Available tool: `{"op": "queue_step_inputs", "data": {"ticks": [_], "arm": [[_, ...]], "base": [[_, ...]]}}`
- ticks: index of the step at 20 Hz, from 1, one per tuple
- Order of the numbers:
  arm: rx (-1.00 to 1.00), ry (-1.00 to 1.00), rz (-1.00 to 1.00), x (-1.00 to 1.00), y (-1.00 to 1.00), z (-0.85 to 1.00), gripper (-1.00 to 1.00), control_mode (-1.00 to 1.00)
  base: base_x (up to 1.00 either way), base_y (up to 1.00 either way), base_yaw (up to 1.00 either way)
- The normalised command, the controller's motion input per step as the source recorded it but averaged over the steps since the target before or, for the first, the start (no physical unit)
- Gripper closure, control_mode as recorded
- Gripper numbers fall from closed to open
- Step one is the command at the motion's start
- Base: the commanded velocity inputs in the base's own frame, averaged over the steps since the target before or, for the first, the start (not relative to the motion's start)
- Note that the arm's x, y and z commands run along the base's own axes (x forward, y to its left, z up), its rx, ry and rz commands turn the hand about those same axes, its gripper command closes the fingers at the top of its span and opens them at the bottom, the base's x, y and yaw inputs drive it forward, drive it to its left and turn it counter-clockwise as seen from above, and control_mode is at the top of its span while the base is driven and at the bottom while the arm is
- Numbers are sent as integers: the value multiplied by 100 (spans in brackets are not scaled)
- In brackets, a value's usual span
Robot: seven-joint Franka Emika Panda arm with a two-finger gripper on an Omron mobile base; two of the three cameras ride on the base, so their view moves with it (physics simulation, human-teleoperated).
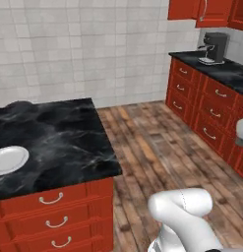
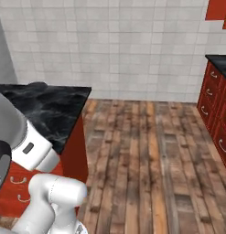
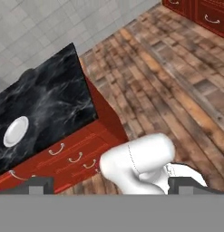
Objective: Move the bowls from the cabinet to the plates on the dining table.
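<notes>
White plate (image 1: 10,159), one, on black marble dining table (image 1: 64,133), one coffee machine (image 1: 213,47)

Back wall (image 1: 83,49): pale grey-white square tiles, evenly lit, same tiling in the right base view. Floor (image 1: 157,147): worn wooden planks in mixed brown, orange and grey tones, running away toward the wall. Side counter (image 1: 226,71): narrow, black top, standing against the far side of the room, with a coffee machine (image 1: 213,47) on it. Beneath it, red drawers (image 1: 201,110) with curved silver handles. In the hand view, planks stretch ahead of the pincer, beside the tabletop.
</notes>
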Motion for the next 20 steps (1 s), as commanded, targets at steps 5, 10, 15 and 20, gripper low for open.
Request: {"op": "queue_step_inputs", "data": {"ticks": [5, 10, 15, 20], "arm": [[0, 0, 0, 0, 0, 0, -100, 100], [0, 0, 0, 0, 0, 0, -100, 100], [0, 0, 0, 0, 0, 0, -100, 100], [0, 0, 0, 0, 0, 0, -100, 100]], "base": [[42, -86, -51], [67, -73, -31], [98, -56, -1], [96, -20, -8]]}}
